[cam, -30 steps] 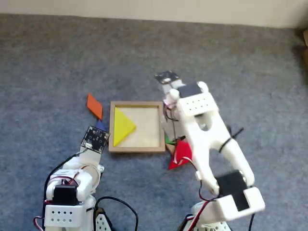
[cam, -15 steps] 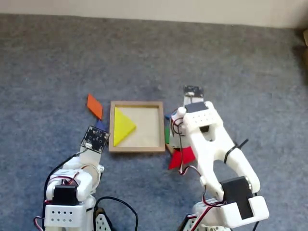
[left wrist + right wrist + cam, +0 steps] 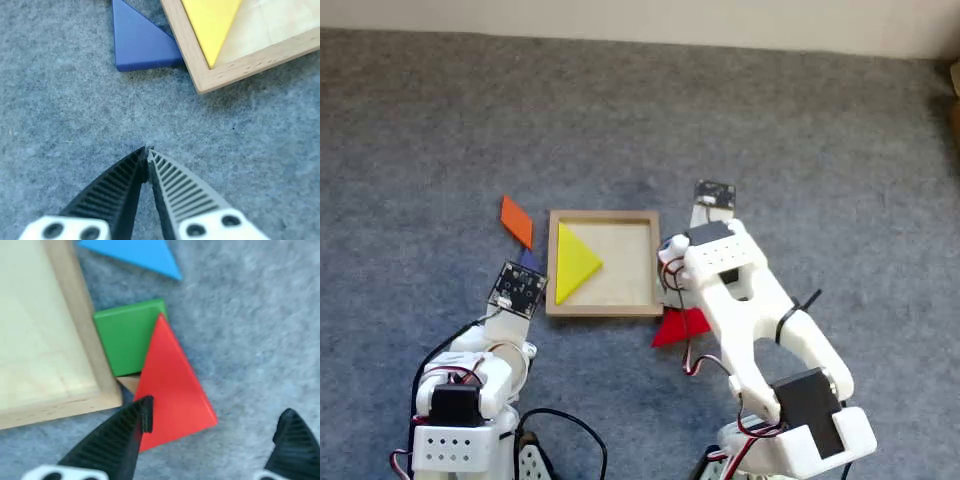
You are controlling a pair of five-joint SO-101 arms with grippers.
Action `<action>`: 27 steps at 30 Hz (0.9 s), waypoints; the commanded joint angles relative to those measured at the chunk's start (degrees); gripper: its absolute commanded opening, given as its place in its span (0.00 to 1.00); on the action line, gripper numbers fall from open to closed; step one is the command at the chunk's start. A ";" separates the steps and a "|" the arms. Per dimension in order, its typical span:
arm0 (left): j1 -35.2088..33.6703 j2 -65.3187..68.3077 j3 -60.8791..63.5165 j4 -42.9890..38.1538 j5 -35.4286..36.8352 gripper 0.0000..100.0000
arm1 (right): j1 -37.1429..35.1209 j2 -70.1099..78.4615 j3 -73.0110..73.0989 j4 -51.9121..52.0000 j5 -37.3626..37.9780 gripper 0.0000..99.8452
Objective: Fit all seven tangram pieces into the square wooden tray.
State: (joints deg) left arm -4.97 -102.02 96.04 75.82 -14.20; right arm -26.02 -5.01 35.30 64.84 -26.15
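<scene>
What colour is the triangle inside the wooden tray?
The triangle is yellow; the high view shows it best.

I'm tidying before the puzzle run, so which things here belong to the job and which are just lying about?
Job: wooden tray, yellow triangle, orange piece, dark blue triangle, red triangle, green square, light blue triangle.
Lying about: grey carpet, brown thing at the edge.
</scene>
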 commanded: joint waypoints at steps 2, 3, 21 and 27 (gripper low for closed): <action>-0.66 -1.98 1.19 0.26 0.62 0.00 | -0.13 5.32 -0.57 -2.51 -1.76 0.37; -0.66 -1.98 1.19 0.26 0.62 0.00 | 0.31 5.76 -0.57 -2.51 -1.76 0.37; -0.66 -1.98 1.19 0.26 0.62 0.00 | 7.60 4.35 -0.22 -2.15 8.97 0.37; -0.66 -1.98 1.19 0.26 0.62 0.00 | 9.01 4.26 -0.13 -1.27 9.23 0.37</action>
State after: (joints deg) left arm -4.97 -102.02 96.04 75.82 -14.20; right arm -18.64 -0.88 34.59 63.43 -18.07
